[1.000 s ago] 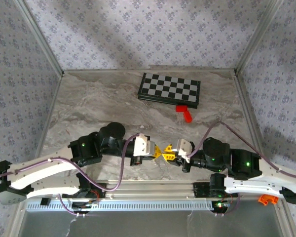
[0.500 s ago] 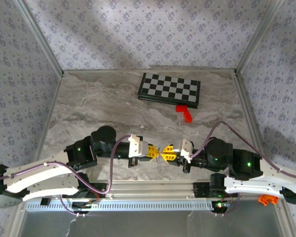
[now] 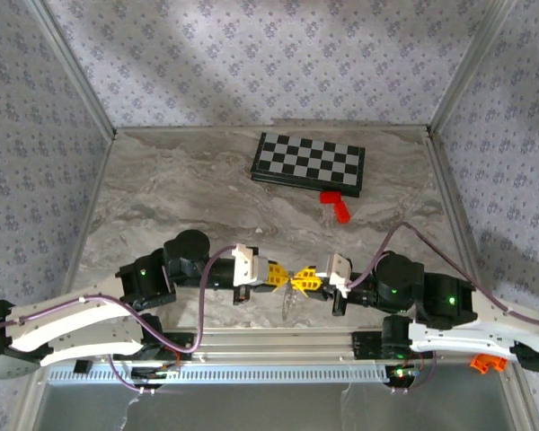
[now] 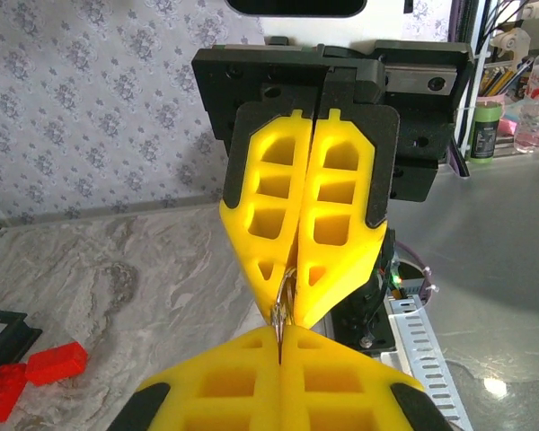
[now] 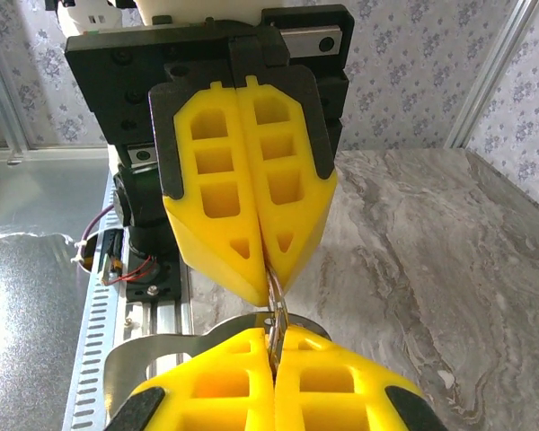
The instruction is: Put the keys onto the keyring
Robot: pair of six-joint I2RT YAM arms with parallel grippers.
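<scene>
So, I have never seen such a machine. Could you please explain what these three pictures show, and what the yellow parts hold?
These are two robot arms, left and right, fixed at the near edge of a marble table. One picture looks down from above; the other two come from a camera on each wrist. The yellow parts are finger pads. The left gripper and right gripper meet tip to tip, both shut on a thin metal loop, the keyring. Each wrist picture shows its own pads at the bottom and the other gripper facing it. Farther back lie a chessboard and a red block.
</scene>
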